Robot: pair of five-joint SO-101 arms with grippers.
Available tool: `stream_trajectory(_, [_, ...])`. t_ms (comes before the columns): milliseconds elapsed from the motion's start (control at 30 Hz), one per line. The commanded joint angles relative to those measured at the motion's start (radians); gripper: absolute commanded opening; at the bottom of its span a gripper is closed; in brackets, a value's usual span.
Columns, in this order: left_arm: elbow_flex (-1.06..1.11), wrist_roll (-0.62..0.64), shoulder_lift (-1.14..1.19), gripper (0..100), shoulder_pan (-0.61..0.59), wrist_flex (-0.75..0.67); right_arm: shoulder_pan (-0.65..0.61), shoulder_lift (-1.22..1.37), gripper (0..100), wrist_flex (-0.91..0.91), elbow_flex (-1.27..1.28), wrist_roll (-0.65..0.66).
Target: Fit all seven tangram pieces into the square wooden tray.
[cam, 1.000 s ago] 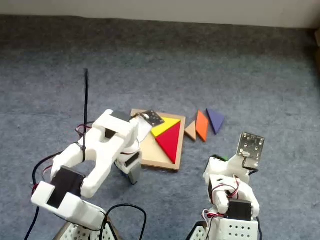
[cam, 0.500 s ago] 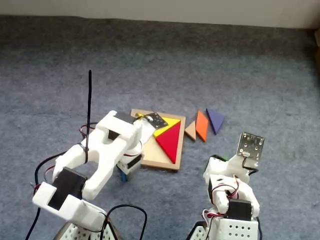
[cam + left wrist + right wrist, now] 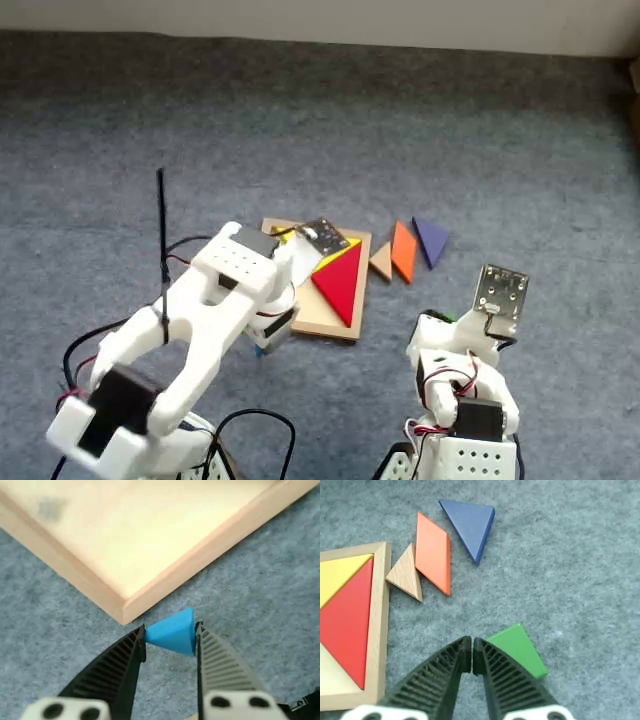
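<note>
**Left gripper** (image 3: 170, 629): jaws narrowed onto a small light-blue piece (image 3: 172, 635), which is held just outside a corner of the square wooden tray (image 3: 325, 331), over the grey carpet (image 3: 150, 120).

**Tray contents:** 1 yellow triangle (image 3: 340, 254) and 1 red triangle (image 3: 340, 285), lying edge to edge.

**Right of the tray:** 3 pieces in a row on the carpet: a wooden triangle (image 3: 381, 261), an orange parallelogram (image 3: 403, 250) and a dark blue triangle (image 3: 431, 240).

**Right gripper** (image 3: 472, 642): jaws closed on nothing, with a green piece (image 3: 518, 650) just beside 1 finger.

An indoor room, kind unclear; grey-blue carpet (image 3: 300, 130) meets a pale wall (image 3: 350, 18).
</note>
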Motion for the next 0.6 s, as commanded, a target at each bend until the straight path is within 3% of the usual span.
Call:
stream_trajectory(0, [-0.025, 0.012, -0.159, 11, 0.019, 0.021, 0.015, -0.005, 2.2, 0.001, 0.116, 0.014])
stream_trajectory(133, [-0.025, 0.012, -0.176, 11, 0.019, 0.012, 0.015, -0.005, 2.2, 0.001, 0.116, 0.014])
stream_trajectory(333, [-0.027, 0.009, -0.127, 11, 0.018, -0.129, 0.015, -0.005, 2.2, 0.001, 0.116, 0.014])
stream_trajectory(567, [-0.061, -0.086, -0.013, 12, 0.010, -0.219, 0.015, -0.005, 2.2, 0.001, 0.116, 0.014])
